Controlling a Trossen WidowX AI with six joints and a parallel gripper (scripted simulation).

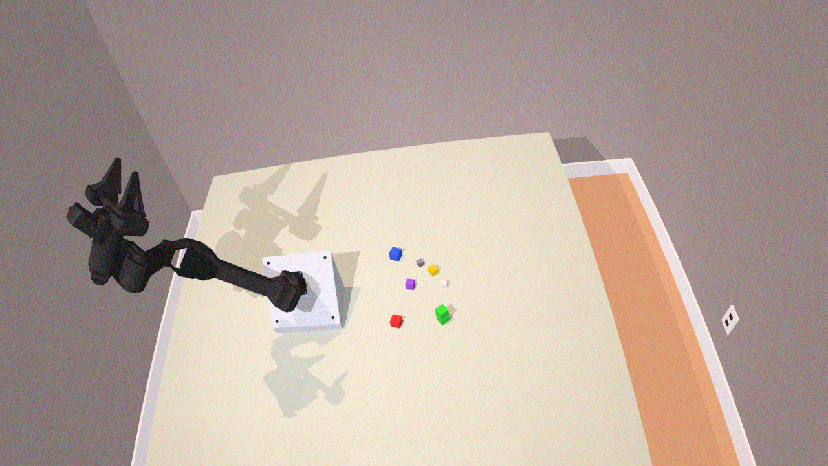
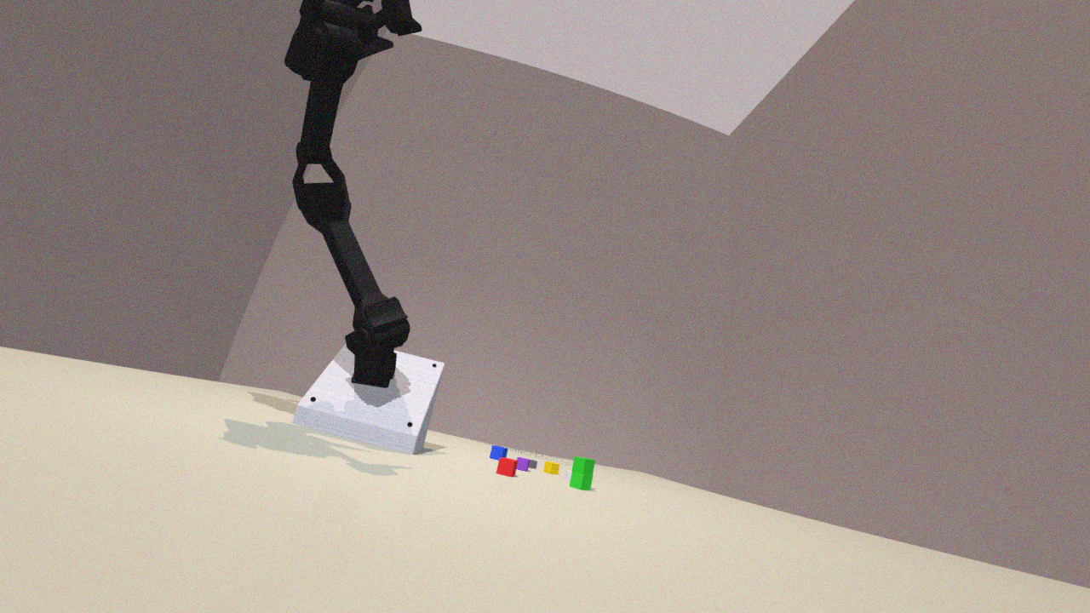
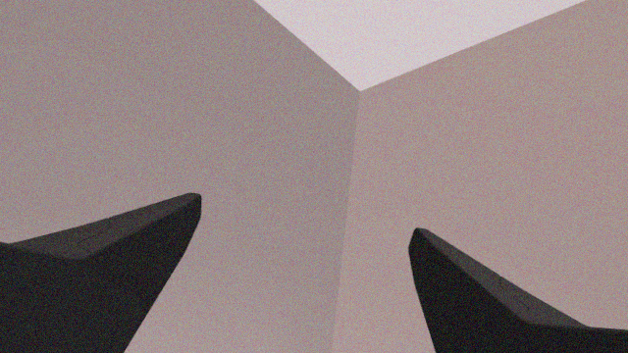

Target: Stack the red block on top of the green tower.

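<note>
The arm (image 2: 335,220) stands reared up from its white base plate (image 1: 324,289), and the tool (image 1: 124,185) sits at the far left of the top view, pointing away from the table (image 1: 491,202); its fingers are spread wide with nothing between them, which the wrist view confirms, since only bare wall and a patch of ceiling show in the gap. This looks like a parked pose, held high so that nothing on the table is disturbed; the task seems not yet begun.

The red block (image 1: 396,321) lies flat on the table just below the centre of the top view, to the right of the base plate; the green tower (image 1: 442,313) stands upright a short way to its right, apart from it and not touching. Above these two, nearer the centre of the frame, sit a blue cube (image 1: 395,253), a purple cube (image 1: 409,283), a yellow cube (image 1: 432,269), a small grey cube (image 1: 420,262) and a small white cube (image 1: 444,283), all loose and separate.

The red block has open table on every side, so a grasp from above should meet no neighbour; the tower is narrow and tall, so I judge that the release must come squarely over its top, since a sideways nudge could topple it.
</note>
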